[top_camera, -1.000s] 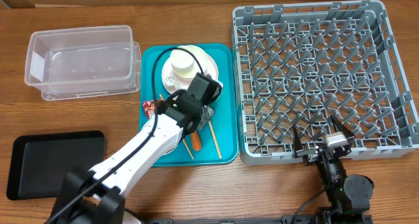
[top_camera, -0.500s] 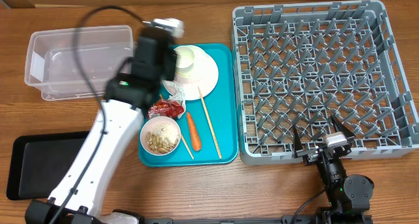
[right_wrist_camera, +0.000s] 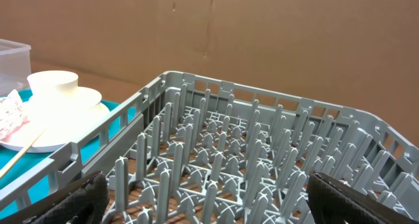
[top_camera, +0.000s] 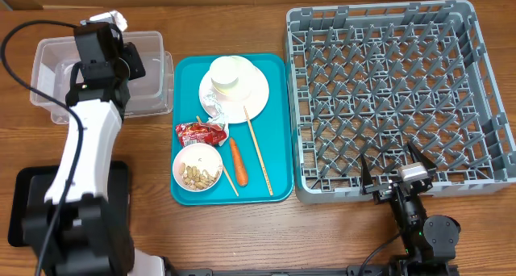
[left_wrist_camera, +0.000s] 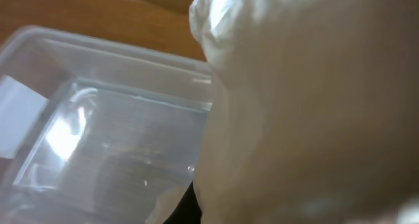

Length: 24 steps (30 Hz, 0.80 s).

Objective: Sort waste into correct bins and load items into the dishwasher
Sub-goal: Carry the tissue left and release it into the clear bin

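1. Overhead view: bright, even light from above; short soft shadows; focus sharp.
2. Left wrist view: crumpled white paper (left_wrist_camera: 308, 106) fills the right side, heavily blurred; clear tub (left_wrist_camera: 118, 50) carries a white glare patch.
3. Right wrist view: dish rack (right_wrist_camera: 216, 145) sharp; bottom corners soft.

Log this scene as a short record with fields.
left gripper: shut on paper, above the tub
right gripper: open, at the near edge of the rack
rack load: no dishes in it
teal tray: plate with cup, wrapper, bowl of scraps, carrot, chopsticks
black tray: partly hidden by the left arm
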### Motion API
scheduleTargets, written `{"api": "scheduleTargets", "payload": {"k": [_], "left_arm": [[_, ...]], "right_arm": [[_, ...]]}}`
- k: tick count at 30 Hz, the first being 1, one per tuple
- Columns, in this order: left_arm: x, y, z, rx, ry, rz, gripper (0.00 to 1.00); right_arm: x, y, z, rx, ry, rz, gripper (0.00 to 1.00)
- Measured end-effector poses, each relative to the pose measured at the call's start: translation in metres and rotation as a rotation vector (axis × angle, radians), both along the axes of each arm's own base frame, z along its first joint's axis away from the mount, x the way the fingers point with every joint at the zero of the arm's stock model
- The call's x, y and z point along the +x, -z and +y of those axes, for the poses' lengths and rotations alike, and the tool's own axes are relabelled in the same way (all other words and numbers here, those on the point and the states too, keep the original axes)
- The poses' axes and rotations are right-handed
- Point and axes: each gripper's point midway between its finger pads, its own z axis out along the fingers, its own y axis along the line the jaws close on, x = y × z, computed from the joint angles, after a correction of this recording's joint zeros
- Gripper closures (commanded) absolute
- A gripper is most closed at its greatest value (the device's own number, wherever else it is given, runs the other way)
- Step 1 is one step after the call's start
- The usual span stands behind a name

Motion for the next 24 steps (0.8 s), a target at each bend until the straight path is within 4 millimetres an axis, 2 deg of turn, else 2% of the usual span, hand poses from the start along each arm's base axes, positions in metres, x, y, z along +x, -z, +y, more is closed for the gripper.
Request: {"api": "scheduleTargets", "payload": {"k": [2, 6, 11, 14, 17, 22, 24], "left_arm": [[0.006, 0.020, 0.004, -0.015, 0.000, 0.027, 0.84], [0.009, 0.046, 0.010, -0.039, -0.010, 0.069, 0.84], [0.010, 0.047, 0.011, -0.043, -0.013, 0.067, 0.79], [0.010, 0.047, 0.011, -0.048, -0.014, 0.067, 0.83], [0.009, 0.049, 0.011, -0.048, -0.012, 0.073, 0.76], [0.008, 0.053, 0.015, -0.056, -0.022, 0.082, 0.75], [0.003, 0.055, 0.018, -0.061, -0.030, 0.105, 0.69]], "right_arm": [[0.000, 0.000, 0.000, 0.000, 0.000, 0.000, 0.00], [0.000, 0.000, 0.000, 0.000, 0.000, 0.000, 0.00], [0.000, 0.000, 0.000, 0.000, 0.000, 0.000, 0.00], [0.000, 0.000, 0.000, 0.000, 0.000, 0.000, 0.00], [0.000, 0.000, 0.000, 0.000, 0.000, 0.000, 0.00], [0.000, 0.000, 0.000, 0.000, 0.000, 0.000, 0.00], [0.000, 0.000, 0.000, 0.000, 0.000, 0.000, 0.00]]}}
